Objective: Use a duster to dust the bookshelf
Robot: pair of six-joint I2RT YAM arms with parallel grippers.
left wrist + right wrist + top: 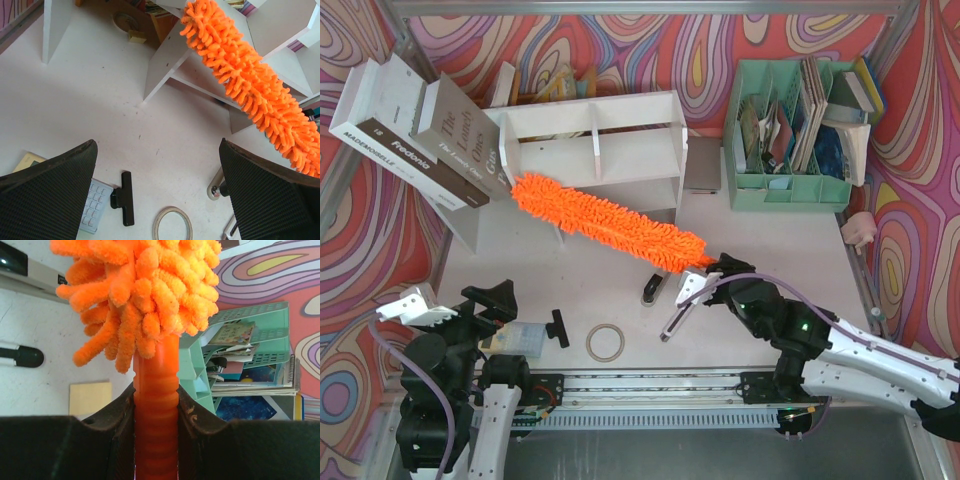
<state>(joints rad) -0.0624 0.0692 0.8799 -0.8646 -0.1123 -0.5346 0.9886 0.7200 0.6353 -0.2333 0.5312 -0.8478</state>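
Observation:
The white bookshelf stands at the back centre; its underside and legs show in the left wrist view. The fluffy orange duster lies slanted across the shelf's front, its far tip at the shelf's left end; it also shows in the left wrist view. My right gripper is shut on the duster's orange handle, with the fluffy head just above the fingers. My left gripper is open and empty, high at the front left above the table.
Books lean against the shelf's left side. A mint green file organiser stands at the back right. A tape ring, a black clip, a small calculator and small tools lie on the front table.

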